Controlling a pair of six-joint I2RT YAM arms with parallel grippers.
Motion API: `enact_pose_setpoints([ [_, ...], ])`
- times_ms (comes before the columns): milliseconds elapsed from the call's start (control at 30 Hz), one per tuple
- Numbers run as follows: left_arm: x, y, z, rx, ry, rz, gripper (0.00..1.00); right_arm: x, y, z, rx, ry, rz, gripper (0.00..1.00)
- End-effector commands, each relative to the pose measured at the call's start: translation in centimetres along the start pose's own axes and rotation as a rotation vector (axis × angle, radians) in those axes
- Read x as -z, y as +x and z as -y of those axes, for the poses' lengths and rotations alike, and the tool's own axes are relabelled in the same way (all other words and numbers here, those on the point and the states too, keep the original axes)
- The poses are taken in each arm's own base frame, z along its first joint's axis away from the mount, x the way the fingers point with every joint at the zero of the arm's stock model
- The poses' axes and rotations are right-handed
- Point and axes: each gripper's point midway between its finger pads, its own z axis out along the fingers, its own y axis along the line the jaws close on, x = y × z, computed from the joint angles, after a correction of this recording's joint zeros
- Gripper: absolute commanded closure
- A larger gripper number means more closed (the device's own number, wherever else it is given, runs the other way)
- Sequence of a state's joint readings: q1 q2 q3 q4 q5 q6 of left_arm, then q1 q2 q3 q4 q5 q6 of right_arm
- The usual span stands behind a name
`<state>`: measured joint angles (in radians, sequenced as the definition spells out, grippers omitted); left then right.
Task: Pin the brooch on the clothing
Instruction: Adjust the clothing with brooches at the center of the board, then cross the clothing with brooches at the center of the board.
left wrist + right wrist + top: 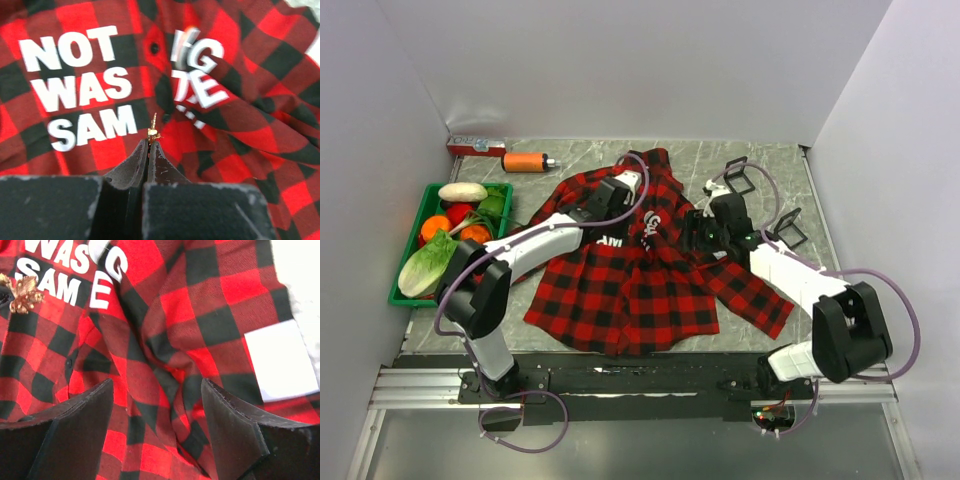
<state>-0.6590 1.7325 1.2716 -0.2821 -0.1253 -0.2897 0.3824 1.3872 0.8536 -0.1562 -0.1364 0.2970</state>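
At mid-frame, left fingers pinch the small, stiff brooch tight by its lower end. Right fingers gape empty above the soft, floppy shirt.

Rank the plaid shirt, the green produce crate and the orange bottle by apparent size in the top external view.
Largest to smallest:
1. plaid shirt
2. green crate
3. orange bottle
The gaps are clear, with no ties.

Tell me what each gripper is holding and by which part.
The left gripper pinches the gold brooch by one edge at its fingertips. The right gripper is open, holding nothing.
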Motion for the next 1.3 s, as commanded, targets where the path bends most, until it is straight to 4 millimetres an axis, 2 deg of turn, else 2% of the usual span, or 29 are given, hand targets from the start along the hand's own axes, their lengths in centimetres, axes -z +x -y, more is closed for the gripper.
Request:
enact_pose_setpoints([
  [0, 0.6, -1.8, 2.5, 0.06, 0.05, 0.048, 0.99, 1.5, -2.9, 0.1, -0.011, 0.034, 0.137, 0.23],
  [133, 1.9, -2.7, 3.7, 0.12, 0.105, 0.098, 0.99, 2.4, -1.9, 0.8, -0.007, 0.059, 0.14, 0.23],
  [167, 2.0, -2.3, 3.6, 0.132, 0.107, 0.1, 0.99, 2.4, -1.6, 0.9, -0.007, 0.061, 0.138, 0.24],
  [200, 2.9, -3.5, 4.0, 0.164, 0.132, 0.148, 0.99, 2.4, -1.2, 1.1, -0.006, 0.065, 0.133, 0.24],
  [267, 3.5, -3.4, 4.3, 0.189, 0.156, 0.165, 0.99, 2.5, -0.9, 1.1, -0.011, 0.062, 0.131, 0.25],
  [300, 4.3, -4.5, 4.6, 0.214, 0.181, 0.204, 0.99, 2.4, -0.6, 1.1, -0.012, 0.059, 0.125, 0.25],
  [367, 4.8, -4.5, 4.8, 0.247, 0.201, 0.225, 0.99, 2.2, -0.4, 1.0, -0.017, 0.048, 0.119, 0.26],
  [433, 6.0, -6.0, 5.3, 0.28, 0.248, 0.298, 0.99, 2.0, -0.2, 0.7, -0.018, 0.031, 0.118, 0.27],
  [467, 5.9, -5.3, 5.5, 0.307, 0.272, 0.288, 0.99, 2.0, -0.2, 0.6, -0.022, 0.025, 0.118, 0.27],
  [533, 6.9, -6.4, 5.9, 0.335, 0.316, 0.342, 0.99, 1.8, -0.1, 0.5, -0.027, 0.017, 0.113, 0.29],
  [600, 6.9, -6.1, 6.3, 0.37, 0.351, 0.344, 0.99, 1.6, 0.1, 0.2, -0.036, -0.003, 0.108, 0.3],
  [633, 7.1, -6.7, 6.4, 0.38, 0.376, 0.372, 0.99, 1.5, 0.1, 0.1, -0.037, -0.009, 0.107, 0.31],
  [767, 6.3, -6.0, 7.1, 0.441, 0.463, 0.366, 0.99, 1.5, -0.2, -0.7, -0.052, -0.049, 0.114, 0.34],
  [1000, 5.5, -5.7, 6.6, 0.518, 0.526, 0.407, 0.99, 1.9, 0.2, -1.3, -0.074, -0.084, 0.12, 0.37],
  [1267, 4.0, -3.8, 5.2, 0.616, 0.484, 0.398, 0.99, 2.2, 0.3, -1.1, -0.079, -0.075, 0.12, 0.38],
])
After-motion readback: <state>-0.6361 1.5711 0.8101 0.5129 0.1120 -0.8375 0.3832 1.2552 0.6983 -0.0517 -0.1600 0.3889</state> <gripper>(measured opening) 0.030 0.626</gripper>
